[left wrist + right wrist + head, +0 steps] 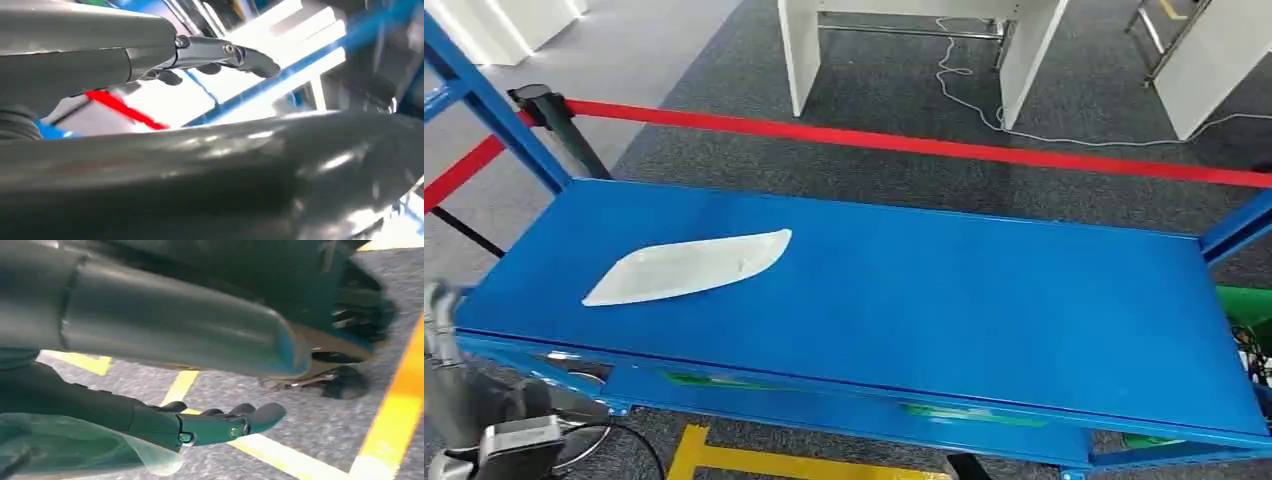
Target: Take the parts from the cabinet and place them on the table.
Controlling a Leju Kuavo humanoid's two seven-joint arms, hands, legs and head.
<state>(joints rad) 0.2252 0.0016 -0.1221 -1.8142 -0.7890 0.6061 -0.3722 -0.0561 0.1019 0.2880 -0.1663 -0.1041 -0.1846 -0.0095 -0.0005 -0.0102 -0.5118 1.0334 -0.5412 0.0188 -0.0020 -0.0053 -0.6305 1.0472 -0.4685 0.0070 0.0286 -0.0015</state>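
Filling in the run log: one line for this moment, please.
part: white piece lying on blue table | left hand: holds nothing | right hand: hangs over floor, holds nothing

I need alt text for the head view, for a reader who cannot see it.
A pale, leaf-shaped plastic part lies alone on the left side of a blue table. A red barrier tape runs behind the table over grey carpet, with white furniture legs beyond.

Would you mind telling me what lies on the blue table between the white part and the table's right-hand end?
Nothing: in the head view the blue table is bare from the white part to its right-hand end.
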